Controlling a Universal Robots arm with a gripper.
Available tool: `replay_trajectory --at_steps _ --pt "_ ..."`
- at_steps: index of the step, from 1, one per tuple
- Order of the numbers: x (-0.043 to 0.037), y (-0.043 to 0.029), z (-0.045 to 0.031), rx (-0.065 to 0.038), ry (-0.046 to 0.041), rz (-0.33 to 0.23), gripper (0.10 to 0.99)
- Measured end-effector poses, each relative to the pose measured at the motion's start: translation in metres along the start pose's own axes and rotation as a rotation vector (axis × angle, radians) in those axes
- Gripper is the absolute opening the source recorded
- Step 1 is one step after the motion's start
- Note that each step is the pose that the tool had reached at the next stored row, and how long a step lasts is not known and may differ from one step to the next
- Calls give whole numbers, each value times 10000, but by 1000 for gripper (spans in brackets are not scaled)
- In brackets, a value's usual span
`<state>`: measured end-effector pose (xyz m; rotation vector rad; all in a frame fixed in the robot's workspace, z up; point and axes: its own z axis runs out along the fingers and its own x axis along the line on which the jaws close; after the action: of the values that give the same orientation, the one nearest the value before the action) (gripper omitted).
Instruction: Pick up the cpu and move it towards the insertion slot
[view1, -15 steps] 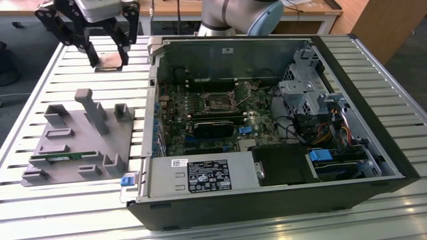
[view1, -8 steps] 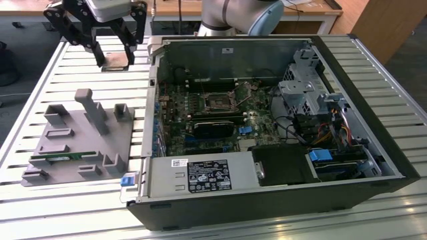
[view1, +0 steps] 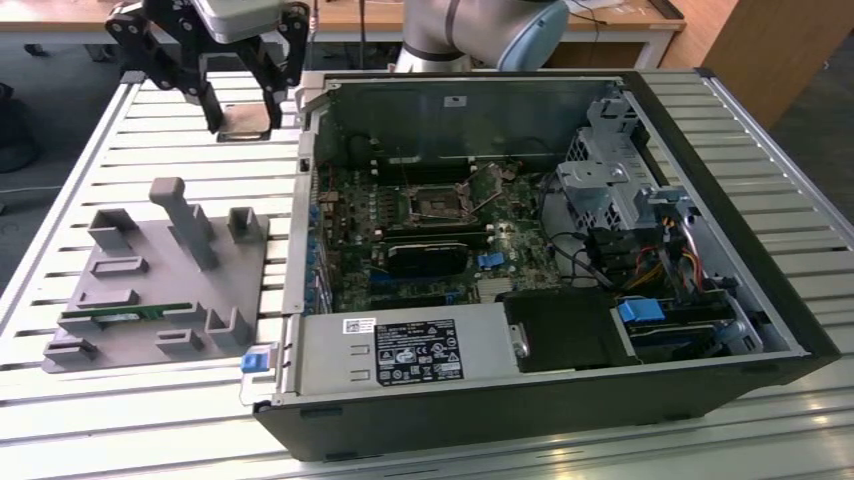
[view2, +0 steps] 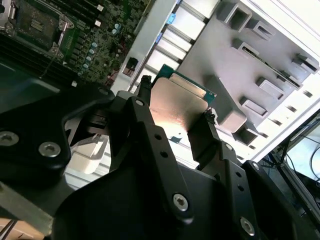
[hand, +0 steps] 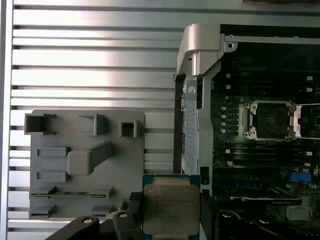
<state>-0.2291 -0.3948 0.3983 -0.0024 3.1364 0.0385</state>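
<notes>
gripper (view1: 243, 118) fingers clamped on the cpu (hand: 171, 209), lifted clear of the desk (view1: 120, 150) | sits outside the case (view1: 787, 330), by its wall | insertion slot (view1: 437, 203) well off toward exterior view's right, inside on the board

No text can be read with certainty. Print is carried by a black label (view1: 415, 353) and a small white sticker (view1: 356, 324) on the power supply at 6 o'clock in the exterior view; faint markings lie on the cpu (hand: 170, 208).
</notes>
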Motion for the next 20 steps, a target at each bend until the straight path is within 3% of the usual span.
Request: replay_trajectory --at_steps 9,20 --pt "-121 26 3 0 0 0 545" --pt "-257 117 9 0 0 0 545"
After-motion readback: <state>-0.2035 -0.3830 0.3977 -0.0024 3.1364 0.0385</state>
